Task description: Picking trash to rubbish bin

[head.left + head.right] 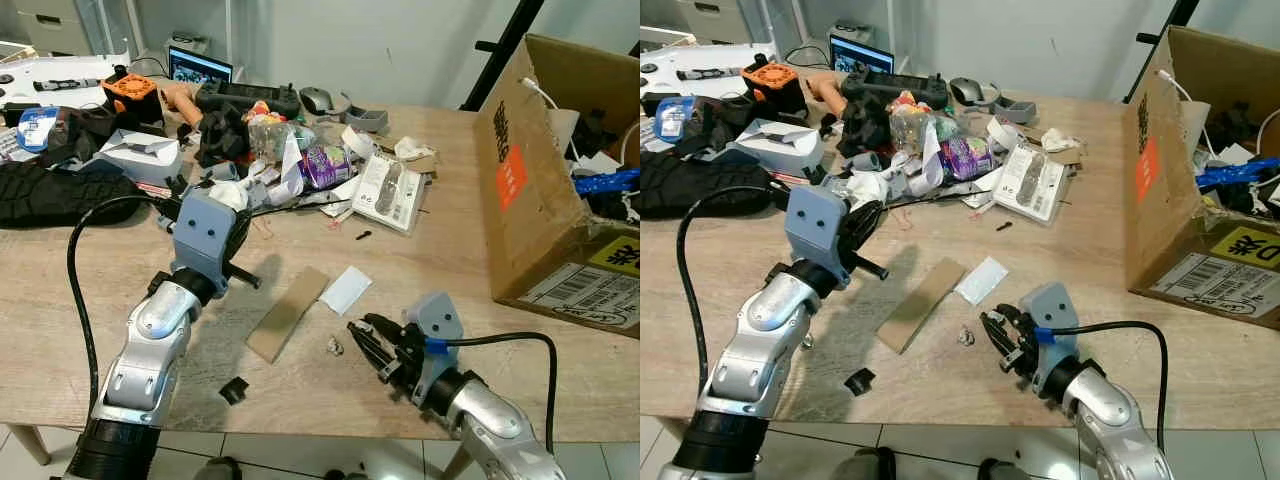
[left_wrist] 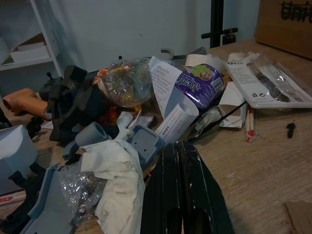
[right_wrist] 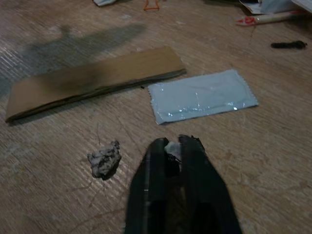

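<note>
Your right gripper pinches a small pale scrap beside the grey crumpled wad. Your left gripper, fingers pressed together and empty, faces the trash pile.

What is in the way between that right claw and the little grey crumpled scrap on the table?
Nothing visible. The right gripper sits just beside the grey scrap, with bare table between them; the cardboard strip and white sachet lie farther back.

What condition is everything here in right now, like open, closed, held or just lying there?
Left gripper: fingers shut, holding nothing, raised near the trash pile.
Right gripper: shut on a small scrap.
Cardboard strip: lying flat on the table.
White packet: flat, sealed.
Grey crumpled bit: loose on the table.
Cardboard box: open, stuffed.
Laptop: open, screen on.
</note>
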### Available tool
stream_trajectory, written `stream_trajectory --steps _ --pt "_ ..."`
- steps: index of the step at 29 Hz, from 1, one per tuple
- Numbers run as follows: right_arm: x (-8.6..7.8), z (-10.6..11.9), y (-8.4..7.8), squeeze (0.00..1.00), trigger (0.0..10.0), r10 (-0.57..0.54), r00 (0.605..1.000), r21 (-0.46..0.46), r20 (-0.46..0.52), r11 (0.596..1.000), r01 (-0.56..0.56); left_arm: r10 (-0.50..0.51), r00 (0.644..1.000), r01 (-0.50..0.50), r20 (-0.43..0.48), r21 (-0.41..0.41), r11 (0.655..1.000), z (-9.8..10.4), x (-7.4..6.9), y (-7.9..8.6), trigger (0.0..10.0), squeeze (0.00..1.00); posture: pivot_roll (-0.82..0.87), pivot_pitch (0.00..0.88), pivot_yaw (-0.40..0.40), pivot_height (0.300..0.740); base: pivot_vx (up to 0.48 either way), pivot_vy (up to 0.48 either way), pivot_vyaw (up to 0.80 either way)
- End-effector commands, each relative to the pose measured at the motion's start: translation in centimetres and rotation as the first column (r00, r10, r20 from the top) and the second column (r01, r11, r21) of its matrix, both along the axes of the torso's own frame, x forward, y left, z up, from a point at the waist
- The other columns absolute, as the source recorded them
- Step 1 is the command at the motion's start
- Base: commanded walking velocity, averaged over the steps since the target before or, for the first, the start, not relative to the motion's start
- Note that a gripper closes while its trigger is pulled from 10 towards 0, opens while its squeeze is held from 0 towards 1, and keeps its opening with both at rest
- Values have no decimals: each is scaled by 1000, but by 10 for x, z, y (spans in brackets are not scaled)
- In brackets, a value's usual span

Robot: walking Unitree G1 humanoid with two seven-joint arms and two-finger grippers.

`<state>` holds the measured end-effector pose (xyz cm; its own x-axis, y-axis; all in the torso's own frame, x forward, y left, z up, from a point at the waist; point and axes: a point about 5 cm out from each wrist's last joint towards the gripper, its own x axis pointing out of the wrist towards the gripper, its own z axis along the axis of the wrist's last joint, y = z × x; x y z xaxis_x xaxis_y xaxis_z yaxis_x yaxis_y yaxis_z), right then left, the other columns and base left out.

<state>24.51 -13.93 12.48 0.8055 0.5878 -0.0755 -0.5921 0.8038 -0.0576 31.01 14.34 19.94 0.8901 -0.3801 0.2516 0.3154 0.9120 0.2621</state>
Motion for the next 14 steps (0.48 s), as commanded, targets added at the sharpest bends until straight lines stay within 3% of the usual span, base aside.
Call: stream_trajectory --steps 1,6,10,14 --pt "-1 -4 -3 0 0 -13 1000 5 -19 1000 13 -8 1000 8 -13 -5 1000 -3 -1 -2 10000 0 22 222 -63 740 0 0 0" --pt "5 2 -3 0 0 -14 1000 23 5 1000 14 -8 1000 7 -13 -4 1000 -2 1 -2 10000 0 20 243 -65 740 0 0 0" --pt "8 12 -4 0 0 -16 999 54 43 998 14 -8 1000 8 -9 -4 1000 -1 0 -2 10000 0 24 208 -65 740 0 0 0" --pt "15 29 -6 0 0 -47 990 106 131 994 34 2 1000 -2 -5 -7 1000 0 1 0 10000 0 18 237 -70 740 0 0 0"
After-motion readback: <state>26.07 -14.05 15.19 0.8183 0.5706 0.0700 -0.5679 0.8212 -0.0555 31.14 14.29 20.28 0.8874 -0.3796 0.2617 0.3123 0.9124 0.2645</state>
